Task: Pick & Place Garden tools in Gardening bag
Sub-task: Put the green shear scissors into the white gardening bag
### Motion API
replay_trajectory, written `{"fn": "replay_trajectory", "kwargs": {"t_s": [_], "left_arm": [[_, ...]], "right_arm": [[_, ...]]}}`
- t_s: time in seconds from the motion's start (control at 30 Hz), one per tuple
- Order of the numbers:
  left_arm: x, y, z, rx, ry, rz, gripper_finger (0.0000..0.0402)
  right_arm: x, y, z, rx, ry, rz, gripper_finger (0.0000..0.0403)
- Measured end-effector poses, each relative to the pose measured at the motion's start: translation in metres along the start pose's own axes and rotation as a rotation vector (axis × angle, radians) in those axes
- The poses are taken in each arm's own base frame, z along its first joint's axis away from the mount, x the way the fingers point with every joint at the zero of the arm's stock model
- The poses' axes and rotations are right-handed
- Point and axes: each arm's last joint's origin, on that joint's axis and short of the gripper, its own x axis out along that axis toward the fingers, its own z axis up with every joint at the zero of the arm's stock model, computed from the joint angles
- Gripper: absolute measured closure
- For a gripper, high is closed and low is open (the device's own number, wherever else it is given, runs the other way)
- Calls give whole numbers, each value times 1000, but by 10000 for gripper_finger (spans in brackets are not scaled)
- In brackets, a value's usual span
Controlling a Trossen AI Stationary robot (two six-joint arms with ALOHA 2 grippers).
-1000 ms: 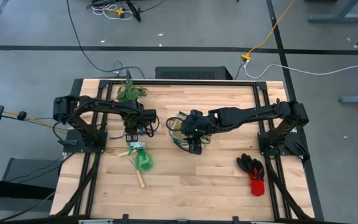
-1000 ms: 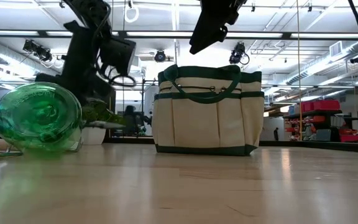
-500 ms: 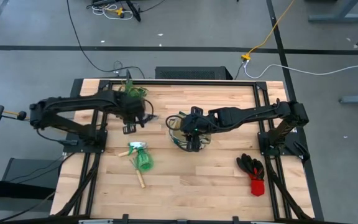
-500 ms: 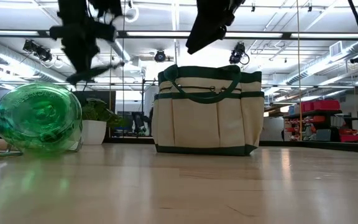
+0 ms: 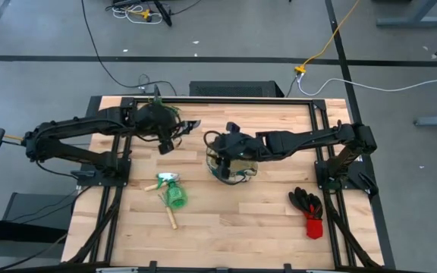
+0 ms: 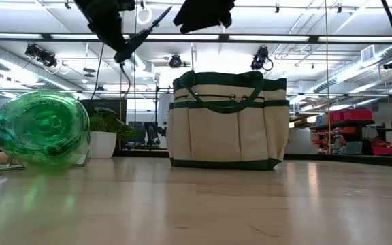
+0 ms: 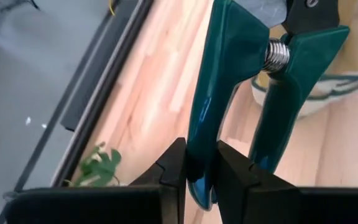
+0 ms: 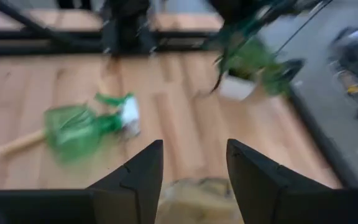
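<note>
Pruning shears [image 7: 241, 93] hang raised above the table [image 5: 226, 220] in the left gripper [image 7: 201, 168], whose jaws are closed tight on one green handle, leaving the blades pointing toward the gardening bag [image 5: 230, 161]. That one-handle hold looks chosen to leave the rest of the shears free for the right gripper to take.

In the high view the shears sit near the potted plant [image 5: 158, 112] at the far left of the table, just short of the bag.

The right gripper [image 8: 191, 168] hovers over the bag's opening with its jaws spread and nothing between them, probably moving up to take the shears.

On the table nearer the front lie the green sprayer [image 5: 174, 195] with the wooden-handled rake [image 5: 169, 218] beside it, and the black-and-red gloves [image 5: 309, 208] well apart to the right, all not yet bagged.
</note>
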Motion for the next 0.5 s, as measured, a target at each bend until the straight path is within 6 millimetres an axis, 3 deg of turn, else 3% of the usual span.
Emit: {"fn": "replay_trajectory", "kwargs": {"t_s": [0.5], "left_arm": [[-1, 3, 19, -14, -185, 68, 342]], "right_arm": [[7, -27, 14, 92, -128, -98, 224]]}}
